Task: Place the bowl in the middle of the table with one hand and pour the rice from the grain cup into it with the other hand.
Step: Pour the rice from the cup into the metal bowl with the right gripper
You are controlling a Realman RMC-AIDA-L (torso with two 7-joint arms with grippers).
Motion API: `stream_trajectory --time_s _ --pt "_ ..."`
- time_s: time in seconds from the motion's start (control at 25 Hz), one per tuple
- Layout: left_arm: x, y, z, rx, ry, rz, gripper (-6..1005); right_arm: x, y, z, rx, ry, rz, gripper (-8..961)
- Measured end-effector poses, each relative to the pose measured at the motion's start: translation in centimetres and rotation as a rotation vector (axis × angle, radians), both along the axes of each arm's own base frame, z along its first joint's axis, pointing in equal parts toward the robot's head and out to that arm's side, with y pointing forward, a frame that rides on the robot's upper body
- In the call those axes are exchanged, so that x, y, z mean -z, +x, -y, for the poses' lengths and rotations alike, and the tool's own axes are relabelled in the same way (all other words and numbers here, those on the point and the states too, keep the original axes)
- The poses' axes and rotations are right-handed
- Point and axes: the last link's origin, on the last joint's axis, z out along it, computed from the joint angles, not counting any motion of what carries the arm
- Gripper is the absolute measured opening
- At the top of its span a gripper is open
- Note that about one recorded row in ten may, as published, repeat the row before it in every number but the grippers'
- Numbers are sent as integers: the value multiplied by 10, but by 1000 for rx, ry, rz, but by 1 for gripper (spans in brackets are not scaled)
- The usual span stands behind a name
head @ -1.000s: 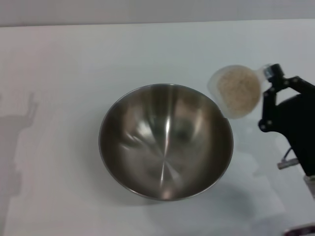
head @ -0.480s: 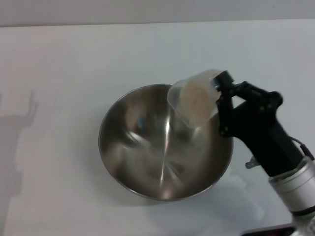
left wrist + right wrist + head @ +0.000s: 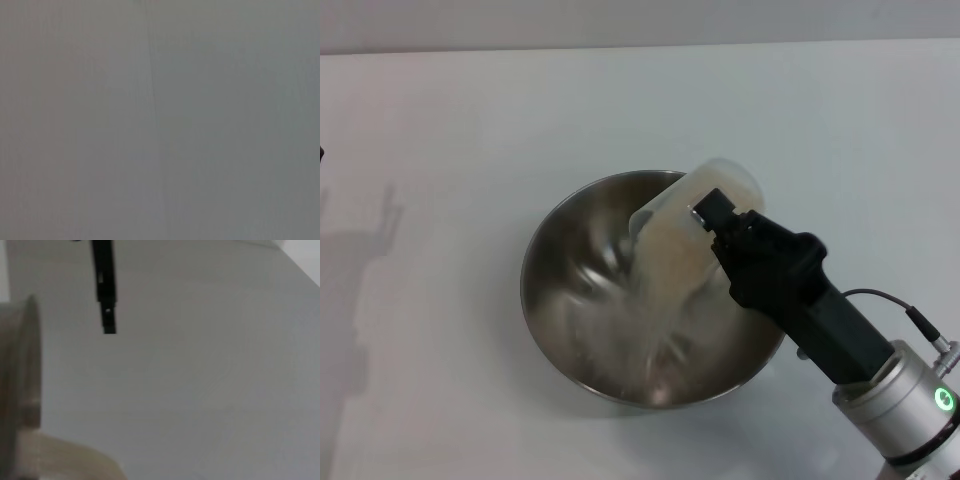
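The steel bowl point(image 3: 578, 290) stands in the middle of the white table point(image 3: 440, 110). My right gripper point(image 3: 718, 228) is shut on the clear grain cup point(image 3: 715, 180) and holds it tipped steeply over the bowl's right half. Pale rice point(image 3: 657, 300) streams from the cup's mouth down into the bowl, and grains gather at the bottom. The cup's side also fills the near edge of the right wrist view point(image 3: 20, 390). A slim black part of my left gripper point(image 3: 103, 285) shows far off in the right wrist view. The left wrist view shows only a plain grey surface.
The right arm's silver wrist with its green ring light point(image 3: 910, 400) reaches in from the lower right. A shadow of the left arm point(image 3: 365, 260) lies on the table at the left.
My right gripper has carried the cup from beside the bowl's right rim to over the bowl and tipped it. Rice now pours out. The bowl has not moved.
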Motion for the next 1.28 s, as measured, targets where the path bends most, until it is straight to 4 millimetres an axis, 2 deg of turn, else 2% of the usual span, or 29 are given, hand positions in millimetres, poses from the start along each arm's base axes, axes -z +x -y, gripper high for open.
stream_trajectory --time_s 0.28,1.28 --pt "1 1 0 2 -2 1 805 9 -1 -2 -43 137 204 19" --pt "1 2 -2 6 -3 2 805 26 -4 -4 -142 395 587 30"
